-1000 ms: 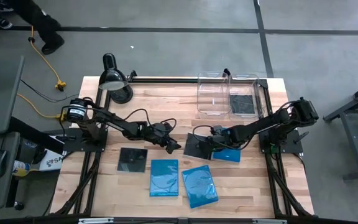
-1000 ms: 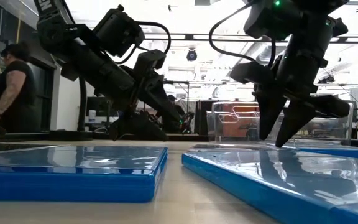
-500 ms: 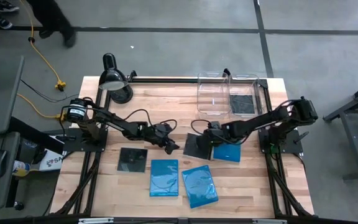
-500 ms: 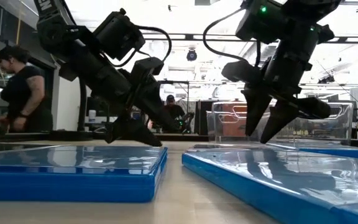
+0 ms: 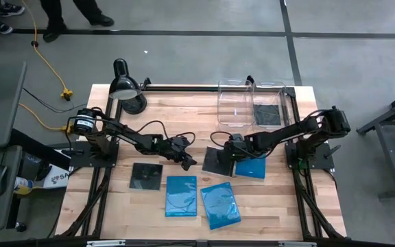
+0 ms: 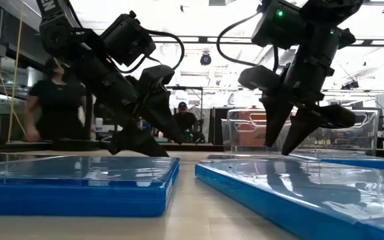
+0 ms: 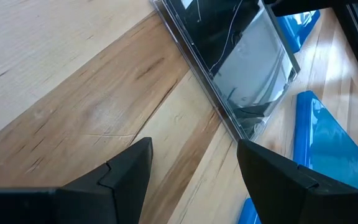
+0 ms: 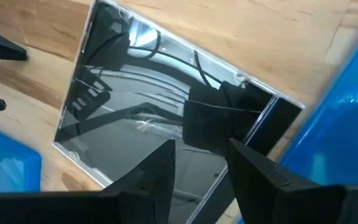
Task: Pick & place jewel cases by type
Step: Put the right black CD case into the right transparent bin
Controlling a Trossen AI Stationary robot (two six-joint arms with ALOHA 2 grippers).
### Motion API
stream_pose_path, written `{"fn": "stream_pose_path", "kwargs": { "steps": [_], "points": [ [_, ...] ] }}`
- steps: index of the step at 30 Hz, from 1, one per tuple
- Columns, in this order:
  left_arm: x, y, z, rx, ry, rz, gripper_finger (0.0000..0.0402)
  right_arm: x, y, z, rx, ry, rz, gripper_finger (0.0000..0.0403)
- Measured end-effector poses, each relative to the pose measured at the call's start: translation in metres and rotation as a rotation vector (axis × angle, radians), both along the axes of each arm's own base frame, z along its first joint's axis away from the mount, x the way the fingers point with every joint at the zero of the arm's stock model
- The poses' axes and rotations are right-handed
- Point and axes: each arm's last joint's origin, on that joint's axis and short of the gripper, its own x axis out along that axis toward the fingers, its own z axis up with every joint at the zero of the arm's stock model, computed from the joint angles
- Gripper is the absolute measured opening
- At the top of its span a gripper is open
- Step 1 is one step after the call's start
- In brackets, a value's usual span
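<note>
A glossy black jewel case [image 5: 216,162] lies flat on the wood at mid-table. My right gripper [image 5: 229,152] stands over its right part, fingers apart, nothing between them [image 8: 201,144]. My left gripper [image 5: 190,162] is open over bare wood just left of that case [image 7: 235,56]. A second black case [image 5: 147,175] lies nearer the left. Three blue cases [image 5: 181,195], [image 5: 220,204], [image 5: 251,168] lie flat on the table. Another black case [image 5: 267,114] lies in the right clear bin. My right gripper's fingers [image 8: 160,180] point steeply down over the black case's lid [image 8: 142,124], near the edge that borders a blue case. Whether their tips touch the lid, I cannot tell.
Two clear bins [image 5: 235,105], [image 5: 269,96] stand at the table's far edge. A black desk lamp [image 5: 125,88] sits at the far left corner. In the low view a person [image 6: 55,107] moves about beyond the table.
My right gripper has moved only slightly, staying above the black case. The cases have stayed where they were.
</note>
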Motion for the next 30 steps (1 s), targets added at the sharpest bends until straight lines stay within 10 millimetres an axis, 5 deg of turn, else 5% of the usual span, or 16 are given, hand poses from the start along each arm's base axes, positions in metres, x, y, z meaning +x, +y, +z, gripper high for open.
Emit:
{"fn": "stream_pose_path", "kwargs": {
  "steps": [30],
  "points": [
    [0.0, 0.001, 0.0, 0.012, -0.002, 0.03, 0.0236, -0.015, 0.009, 0.009, -0.048, 0.068, -0.01, 0.0131]
  ]
}}
